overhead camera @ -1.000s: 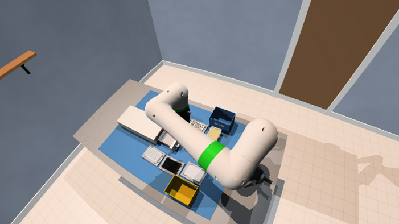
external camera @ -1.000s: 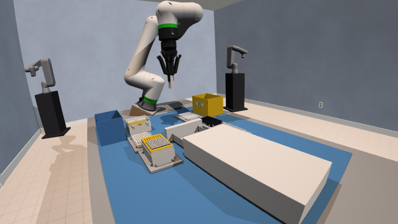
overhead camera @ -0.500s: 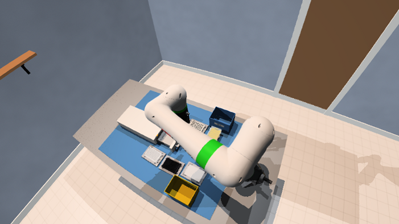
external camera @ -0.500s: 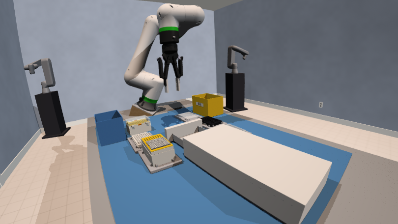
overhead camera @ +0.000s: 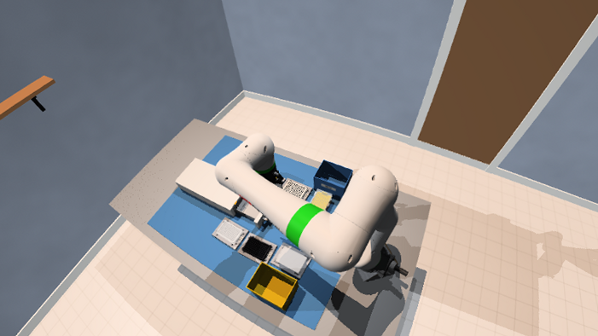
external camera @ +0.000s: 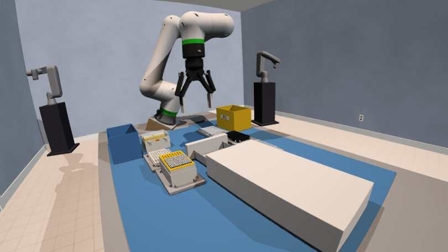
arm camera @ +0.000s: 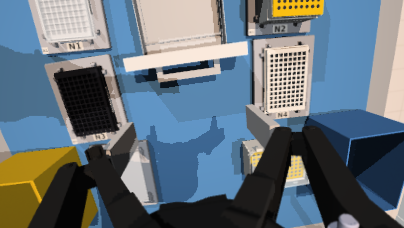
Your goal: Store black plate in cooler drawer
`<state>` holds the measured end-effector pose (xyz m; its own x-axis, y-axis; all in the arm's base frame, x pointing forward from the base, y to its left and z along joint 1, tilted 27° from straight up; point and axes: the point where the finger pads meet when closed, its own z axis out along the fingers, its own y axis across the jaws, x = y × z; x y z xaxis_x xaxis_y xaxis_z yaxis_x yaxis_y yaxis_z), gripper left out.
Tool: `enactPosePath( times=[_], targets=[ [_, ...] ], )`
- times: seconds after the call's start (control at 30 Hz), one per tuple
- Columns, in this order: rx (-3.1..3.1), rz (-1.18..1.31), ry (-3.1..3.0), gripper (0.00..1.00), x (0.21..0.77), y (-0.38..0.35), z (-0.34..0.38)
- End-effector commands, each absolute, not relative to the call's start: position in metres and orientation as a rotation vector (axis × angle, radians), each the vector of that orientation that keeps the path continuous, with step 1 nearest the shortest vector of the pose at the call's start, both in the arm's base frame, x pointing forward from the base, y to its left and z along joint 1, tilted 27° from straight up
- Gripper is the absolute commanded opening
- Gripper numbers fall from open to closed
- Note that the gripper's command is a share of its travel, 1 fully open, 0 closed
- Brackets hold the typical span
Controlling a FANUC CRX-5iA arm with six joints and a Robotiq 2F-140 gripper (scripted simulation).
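The black plate lies flat and without a lid in nest N3; it also shows in the top and exterior views. The cooler CD is a long white box. Its drawer stands pulled out, with its white front panel and bar handle toward the arm's base. My gripper hangs high above the bench, between the drawer's front and the arm's base. It is open wide and empty, fingers pointing down. The black plate is to its left in the wrist view.
A yellow bin and a lidded plate sit near N3. White plates lie in N1 and N4. A yellow-rimmed block stands in N2. The tip box and a blue bin stand beside N4.
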<state>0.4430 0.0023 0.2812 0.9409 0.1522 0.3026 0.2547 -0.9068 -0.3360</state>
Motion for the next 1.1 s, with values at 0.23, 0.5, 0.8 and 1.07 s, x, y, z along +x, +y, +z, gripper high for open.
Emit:
enactPosePath(
  times=[0.23, 0.5, 0.8, 1.07],
  targets=[
    [-2.72, -0.383, -0.296, 0.87, 0.465, 0.013, 0.264],
    [-2.72, -0.383, -0.296, 0.87, 0.489, 0.024, 0.246],
    [-2.72, -0.383, -0.296, 0.87, 0.497, 0.028, 0.24],
    [-2.72, -0.383, -0.296, 0.87, 0.499, 0.031, 0.233]
  ],
)
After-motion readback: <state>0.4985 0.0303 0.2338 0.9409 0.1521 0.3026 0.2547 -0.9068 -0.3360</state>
